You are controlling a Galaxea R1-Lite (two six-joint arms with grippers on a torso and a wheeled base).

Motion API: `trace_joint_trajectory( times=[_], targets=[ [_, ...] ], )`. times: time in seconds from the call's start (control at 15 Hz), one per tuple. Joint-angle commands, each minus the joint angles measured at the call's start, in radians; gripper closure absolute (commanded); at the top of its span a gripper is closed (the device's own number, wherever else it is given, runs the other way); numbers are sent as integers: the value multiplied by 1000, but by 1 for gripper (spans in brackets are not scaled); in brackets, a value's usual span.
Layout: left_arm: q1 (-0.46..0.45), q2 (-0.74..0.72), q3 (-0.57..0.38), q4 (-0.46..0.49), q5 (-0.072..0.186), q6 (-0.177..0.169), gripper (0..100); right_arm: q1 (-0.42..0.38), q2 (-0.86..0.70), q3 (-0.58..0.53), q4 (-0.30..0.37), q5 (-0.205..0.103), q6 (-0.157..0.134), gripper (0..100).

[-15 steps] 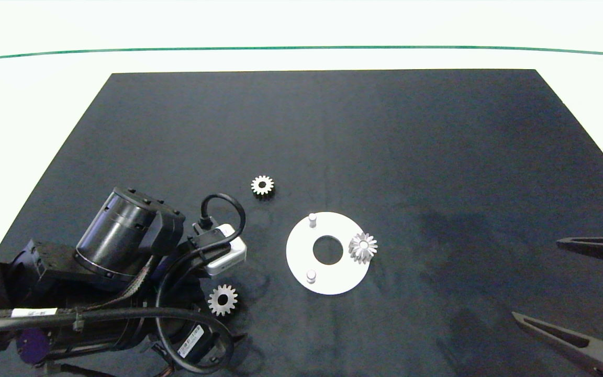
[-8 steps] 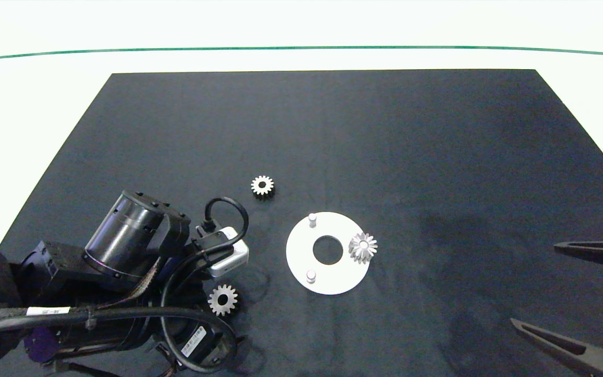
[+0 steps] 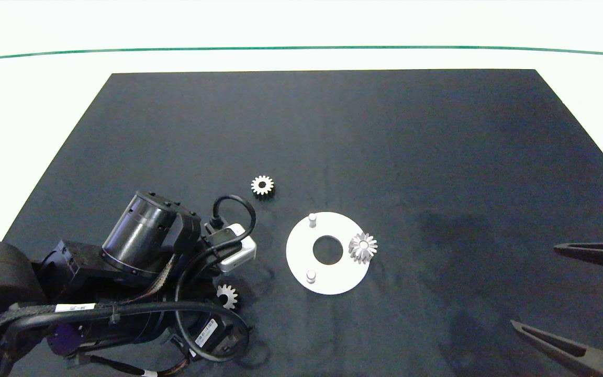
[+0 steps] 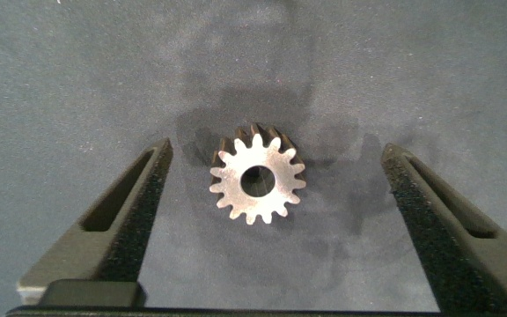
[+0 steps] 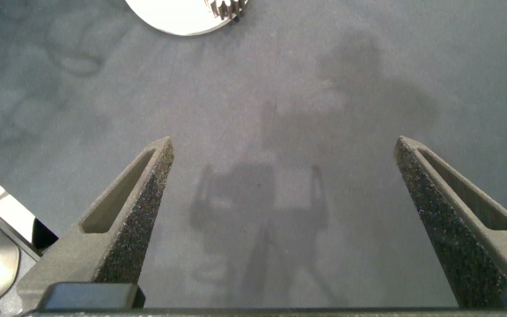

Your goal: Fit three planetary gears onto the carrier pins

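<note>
The white carrier disc (image 3: 333, 275) lies mid-mat with two bare carrier pins (image 3: 312, 219) (image 3: 311, 275). A silvery planetary gear (image 3: 363, 247) sits on the third pin at its right edge, and its teeth (image 5: 227, 7) show in the right wrist view. A second gear (image 3: 262, 185) lies flat on the mat, up and left of the disc. The third gear (image 3: 227, 296) lies near the left arm, half hidden by it. My left gripper (image 4: 275, 180) hangs open straight above this gear (image 4: 257, 180), its fingers on either side and apart from it. My right gripper (image 3: 587, 290) rests open at the right edge.
A black mat (image 3: 333, 136) covers the white table (image 3: 29, 94); a green line (image 3: 301, 48) runs along the far side. The left arm's body and cables (image 3: 123, 283) fill the near left corner of the mat.
My left arm has moved right and forward, coming over the near-left gear and partly covering it. The right gripper, disc and other gears stay put.
</note>
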Motion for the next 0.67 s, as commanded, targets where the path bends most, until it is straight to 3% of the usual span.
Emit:
trace_joint_trajectory(
  times=[0.07,0.67],
  targets=[
    [5,-4,31,-20,1,3,13,0,-2,5,1,-1,-2,0],
    [12,-27,68,-45,2,5,31,1,-2,6,1,-1,-2,0]
  ],
)
